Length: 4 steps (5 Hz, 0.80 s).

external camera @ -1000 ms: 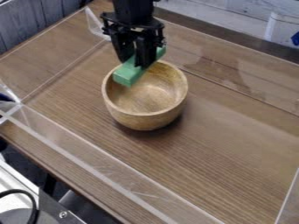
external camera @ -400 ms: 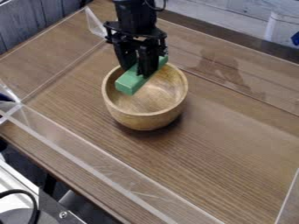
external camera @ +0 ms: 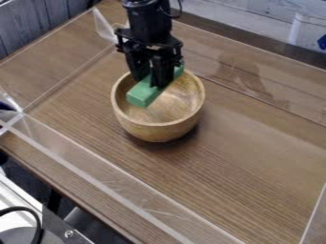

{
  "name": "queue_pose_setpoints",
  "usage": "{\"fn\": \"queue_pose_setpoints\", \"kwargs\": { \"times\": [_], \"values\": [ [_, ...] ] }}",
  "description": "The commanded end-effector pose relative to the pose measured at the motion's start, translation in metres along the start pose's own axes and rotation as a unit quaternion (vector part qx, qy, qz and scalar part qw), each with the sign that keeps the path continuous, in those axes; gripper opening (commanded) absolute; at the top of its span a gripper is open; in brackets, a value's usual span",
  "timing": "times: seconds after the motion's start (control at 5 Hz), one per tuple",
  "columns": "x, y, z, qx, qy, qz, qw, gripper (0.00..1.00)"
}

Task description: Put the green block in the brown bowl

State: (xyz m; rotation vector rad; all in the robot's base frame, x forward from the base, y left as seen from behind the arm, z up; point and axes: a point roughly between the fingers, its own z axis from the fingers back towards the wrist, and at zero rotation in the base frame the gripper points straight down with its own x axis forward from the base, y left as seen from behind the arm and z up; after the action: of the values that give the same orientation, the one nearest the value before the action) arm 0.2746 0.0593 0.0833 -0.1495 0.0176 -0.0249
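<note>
The brown bowl (external camera: 160, 118) sits on the wooden table a little left of centre. Over its far-left part hangs the green block (external camera: 145, 91), tilted, its lower end just above or inside the bowl's rim. My black gripper (external camera: 154, 72) comes down from above and is shut on the block's upper end, its fingers (external camera: 136, 67) on either side of it. Whether the block touches the bowl's inside is not clear.
Clear plastic walls (external camera: 76, 157) border the table on the left and front. A dark reflection shows to the right of the bowl. A white object (external camera: 307, 29) stands at the far right corner.
The gripper has lowered a little with the green block, bringing it down and slightly right over the bowl's inside. The bowl stays where it was.
</note>
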Motion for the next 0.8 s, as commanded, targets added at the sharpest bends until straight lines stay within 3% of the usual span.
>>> {"fn": "queue_pose_setpoints", "kwargs": {
  "times": [0.0, 0.6],
  "values": [
    [0.007, -0.003, 0.006, 0.006, -0.016, -0.007, 0.9998, 0.00],
    [0.011, -0.008, -0.004, 0.005, -0.008, -0.015, 0.9998, 0.00]
  ]
}}
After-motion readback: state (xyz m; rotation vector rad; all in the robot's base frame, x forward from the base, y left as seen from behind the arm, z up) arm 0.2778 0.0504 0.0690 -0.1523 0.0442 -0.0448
